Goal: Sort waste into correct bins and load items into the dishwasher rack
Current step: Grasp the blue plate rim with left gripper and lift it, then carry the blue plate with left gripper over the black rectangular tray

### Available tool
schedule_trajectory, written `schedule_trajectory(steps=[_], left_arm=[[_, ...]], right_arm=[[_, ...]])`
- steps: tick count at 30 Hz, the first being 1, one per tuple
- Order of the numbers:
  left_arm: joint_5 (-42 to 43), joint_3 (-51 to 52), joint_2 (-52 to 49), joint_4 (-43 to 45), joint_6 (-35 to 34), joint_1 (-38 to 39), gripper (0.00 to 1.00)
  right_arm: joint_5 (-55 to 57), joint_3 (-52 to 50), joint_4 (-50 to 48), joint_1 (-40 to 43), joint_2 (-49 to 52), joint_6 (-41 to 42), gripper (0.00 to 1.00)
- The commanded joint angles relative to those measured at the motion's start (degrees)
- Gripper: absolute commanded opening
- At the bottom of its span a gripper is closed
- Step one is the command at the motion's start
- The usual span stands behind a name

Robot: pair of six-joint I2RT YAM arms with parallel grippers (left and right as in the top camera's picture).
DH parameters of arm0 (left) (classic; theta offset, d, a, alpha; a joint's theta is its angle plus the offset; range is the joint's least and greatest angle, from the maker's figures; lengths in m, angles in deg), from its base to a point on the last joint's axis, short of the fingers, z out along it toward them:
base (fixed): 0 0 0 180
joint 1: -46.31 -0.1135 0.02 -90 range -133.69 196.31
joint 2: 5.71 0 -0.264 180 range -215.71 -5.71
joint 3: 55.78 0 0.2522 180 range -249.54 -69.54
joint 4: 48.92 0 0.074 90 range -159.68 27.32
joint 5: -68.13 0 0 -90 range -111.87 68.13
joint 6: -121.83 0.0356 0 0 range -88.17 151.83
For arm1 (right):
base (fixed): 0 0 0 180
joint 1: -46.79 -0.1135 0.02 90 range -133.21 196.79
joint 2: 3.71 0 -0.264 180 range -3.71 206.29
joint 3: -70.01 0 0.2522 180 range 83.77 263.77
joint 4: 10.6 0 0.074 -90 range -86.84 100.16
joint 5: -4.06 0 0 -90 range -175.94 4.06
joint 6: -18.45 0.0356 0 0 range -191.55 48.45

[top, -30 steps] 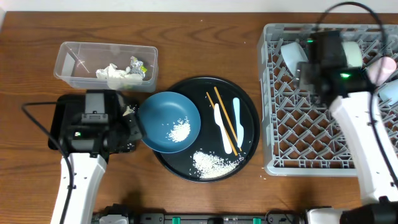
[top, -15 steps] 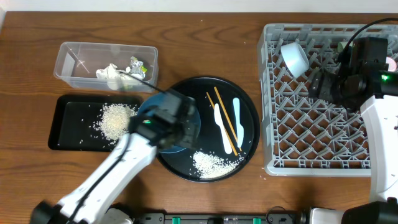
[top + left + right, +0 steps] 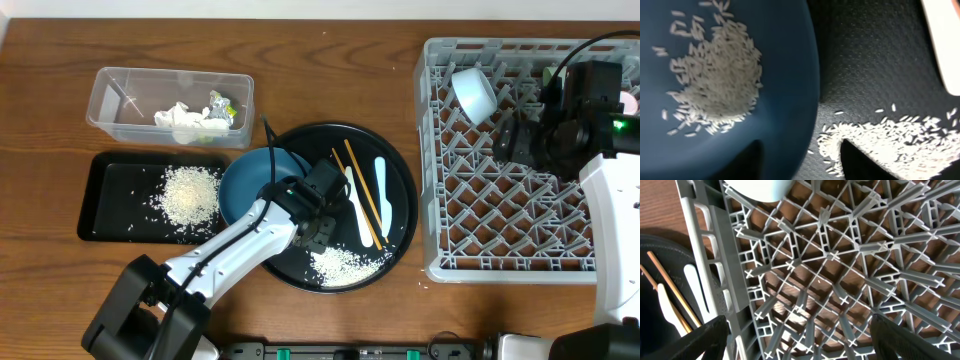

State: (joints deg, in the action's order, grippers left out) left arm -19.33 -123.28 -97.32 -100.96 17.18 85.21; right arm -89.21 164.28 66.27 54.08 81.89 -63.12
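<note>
Overhead: the left gripper (image 3: pixel 318 215) reaches onto the round tray (image 3: pixel 400 160) at the right rim of the blue bowl (image 3: pixel 250 185), which sits on that tray's left edge. Rice (image 3: pixel 190 195) lies heaped in the black tray (image 3: pixel 100 200), and another heap lies at the front of the round tray. The tub (image 3: pixel 115 100), just behind the black tray, holds the napkin (image 3: pixel 180 120) and the wrapper (image 3: pixel 222 108). The chopsticks (image 3: pixel 360 195) and white cutlery (image 3: pixel 350 200) lie side by side on the round tray. The rack (image 3: pixel 500 220) fills the right side of the table (image 3: pixel 330 70), with the white bowl (image 3: pixel 475 92) tipped in its far-left corner. The right gripper (image 3: pixel 508 140) hangs over the rack's floor.

Left wrist: the left gripper (image 3: pixel 797 145) straddles the blue bowl's (image 3: pixel 785 75) rim, one dark fingertip over the inside and the other over the round tray (image 3: pixel 865 65). The fingers are apart, with a gap to the rim on each side, so they clasp nothing. Rice (image 3: pixel 715 85) lies inside the bowl and more beside it on the tray. A piece of cutlery (image 3: pixel 945 45) shows at the right edge.

Right wrist: the right gripper (image 3: pixel 799 320) is spread wide and empty above the rack's (image 3: pixel 840 255) lattice. The white bowl (image 3: pixel 757 190) shows at the top. Past the rack's wall, the chopsticks (image 3: pixel 670 290) and cutlery (image 3: pixel 695 285) lie on the round tray (image 3: pixel 655 250).
</note>
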Motion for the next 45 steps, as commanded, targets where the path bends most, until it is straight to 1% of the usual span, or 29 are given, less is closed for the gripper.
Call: schedule_trajectory(steps=[1,2,4,6,8,21,27,33,36,39,45], left_arm=[[-2.25,-1.03,-0.17,0.04,0.90,0.09,0.36],[-2.21,-1.03,-0.17,0.04,0.87,0.09,0.30],[-2.19,-1.03,-0.17,0.02,0.87,0.09,0.24],[-2.19,-1.03,-0.17,0.00,0.87,0.09,0.13],[-2.19,-1.03,-0.17,0.02,0.87,0.09,0.06],[-2.21,-3.65,3.04,-1.55,0.87,0.07,0.06],[-2.19,-6.47,7.37,-3.80,0.87,0.00,0.06],[-2.19,-7.17,14.05,-4.74,0.87,-0.63,0.06],[-2.19,-7.17,17.38,-5.42,0.85,-2.38,0.06],[-2.19,-7.15,20.15,-6.10,0.87,-5.75,0.06],[-1.53,-7.15,22.95,-7.30,1.60,-15.32,0.06]], right_arm=[[-0.63,0.33,0.20,0.26,-1.11,-0.98,0.86],[-0.63,0.33,0.22,0.26,-1.11,-0.98,0.86],[-0.63,0.33,0.42,0.26,-1.11,-1.01,0.86],[-0.63,0.33,0.59,0.26,-1.11,-1.01,0.86],[-0.63,0.33,0.61,0.26,-1.11,-1.01,0.86],[-0.59,0.33,0.61,0.26,-1.11,-1.01,0.86],[0.24,0.33,0.63,0.26,-1.11,-1.01,0.86],[0.26,0.33,0.72,0.26,-1.11,-1.01,0.86],[0.24,0.33,0.79,0.26,-1.11,-1.01,0.86],[0.26,0.33,0.81,0.26,-1.11,-1.01,0.86],[0.24,0.33,1.03,0.26,-1.11,-1.01,0.86]])
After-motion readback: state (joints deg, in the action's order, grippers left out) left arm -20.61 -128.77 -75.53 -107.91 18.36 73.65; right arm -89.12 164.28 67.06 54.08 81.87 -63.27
